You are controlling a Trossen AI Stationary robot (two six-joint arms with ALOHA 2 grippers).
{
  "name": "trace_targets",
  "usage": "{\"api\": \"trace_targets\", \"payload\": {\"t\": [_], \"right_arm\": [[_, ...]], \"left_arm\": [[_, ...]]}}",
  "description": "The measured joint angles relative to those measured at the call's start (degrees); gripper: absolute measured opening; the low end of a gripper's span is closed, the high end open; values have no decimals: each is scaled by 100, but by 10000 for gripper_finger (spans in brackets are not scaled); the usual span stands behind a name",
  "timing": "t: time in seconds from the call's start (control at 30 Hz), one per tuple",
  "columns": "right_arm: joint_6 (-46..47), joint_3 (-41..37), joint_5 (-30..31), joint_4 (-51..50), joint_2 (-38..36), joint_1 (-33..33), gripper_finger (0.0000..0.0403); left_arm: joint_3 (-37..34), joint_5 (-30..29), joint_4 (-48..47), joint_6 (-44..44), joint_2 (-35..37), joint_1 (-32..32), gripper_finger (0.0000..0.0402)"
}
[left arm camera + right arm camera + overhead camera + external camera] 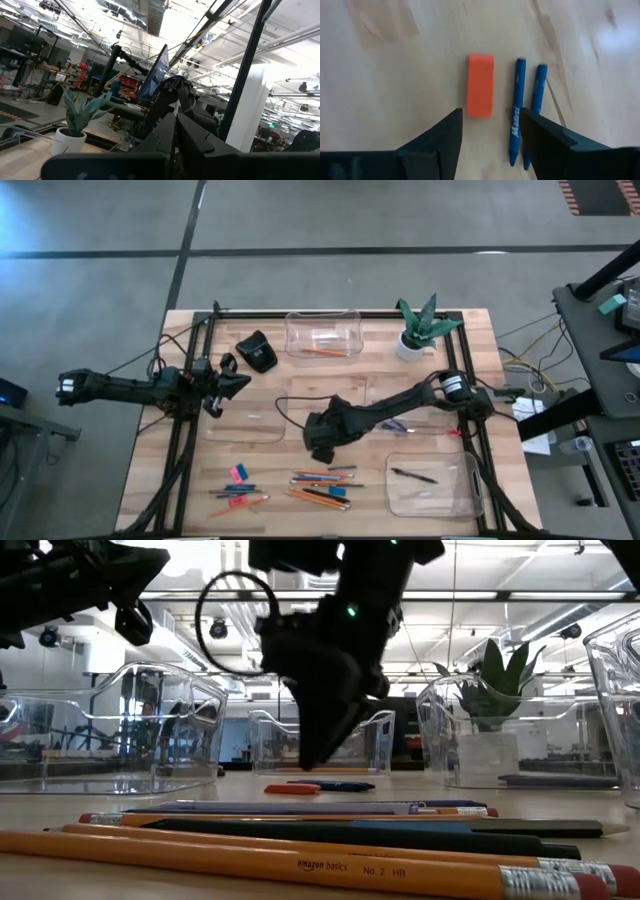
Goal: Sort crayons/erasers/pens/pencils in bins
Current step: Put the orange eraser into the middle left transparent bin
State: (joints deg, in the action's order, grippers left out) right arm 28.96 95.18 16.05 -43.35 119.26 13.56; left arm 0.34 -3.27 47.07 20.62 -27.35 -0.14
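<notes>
Nearest the low camera lay a long orange pencil (250,862), with more pencils and dark pens (330,835) stacked behind it on the wooden surface (140,480). Seen from above, the left pincer (225,380) hung over the surface's left side with its fingers pressed together, holding nothing, just beside a black lump-shaped object (259,352). Below it sat a clear bin (243,423), which looked empty, though the glare made that hard to judge. Along the near edge, a pink eraser (238,473) lay with a few blue and orange sticks, and further right was the main scatter of pencils, pens and crayons (325,488).

At the far edge, a second bin (322,333) held an orange pencil. Toward the middle, the right pincer (322,448) was lowered close to the surface, fingers spread apart and gripping nothing. Its own wrist view showed an orange-pink eraser (480,85) lying flat on the wood just ahead of the gap between its fingers (442,137), with two blue crayons (517,107) side by side just beside the eraser.

Further right, a bin (420,420) beneath the right arm held blue sticks, and the near-right bin (428,485) held a black pen. A potted plant (418,328) stood at the far right.
</notes>
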Motion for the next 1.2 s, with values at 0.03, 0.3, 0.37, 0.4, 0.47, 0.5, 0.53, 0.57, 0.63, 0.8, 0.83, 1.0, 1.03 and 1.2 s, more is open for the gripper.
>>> {"api": "trace_targets", "payload": {"t": [0.03, 0.3, 0.37, 0.4, 0.47, 0.5, 0.53, 0.57, 0.63, 0.8, 0.83, 1.0, 1.03, 1.2], "right_arm": [[-24, -61, -1, 23, 0, 0, 189], [-363, -330, -3, 697, -2, -45, 189], [-392, -335, -3, 699, -2, -88, 189], [-419, -338, -1, 720, -2, -113, 189], [-453, -344, 0, 825, -4, -156, 189], [-455, -344, -2, 866, -4, -174, 189], [-453, -344, -3, 887, 3, -195, 189], [-441, -344, -5, 907, 11, -215, 189], [-366, -354, -118, 920, 22, -250, 189], [-285, -370, -319, 1079, 135, -243, 189], [-292, -370, -352, 1110, 146, -238, 189], [-284, -357, -437, 1169, 287, -243, 189], [-286, -357, -438, 1179, 305, -243, 188], [-292, -349, -540, 1235, 352, -245, 159]], "left_arm": [[1, 0, -2, -1, 0, 0, 0], [0, 0, 0, -2, 0, 2, 0], [0, 0, -2, 0, 0, 2, 0], [1, 0, 0, -1, 0, 1, 0], [0, 0, -2, 0, 0, 1, 0], [1, 0, 0, 0, 0, 1, 0], [2, 0, 0, 0, 0, 2, 0], [2, 0, 0, -1, 0, 1, 0], [2, 0, 0, 0, 2, 1, 0], [1, 0, 2, -1, 0, 2, 0], [0, -2, 2, 0, -4, 2, 0], [0, -2, 4, -2, 4, 0, 0], [1, -2, 4, -2, 6, 2, 0], [0, -11, 4, -2, 0, 2, 0]]}}
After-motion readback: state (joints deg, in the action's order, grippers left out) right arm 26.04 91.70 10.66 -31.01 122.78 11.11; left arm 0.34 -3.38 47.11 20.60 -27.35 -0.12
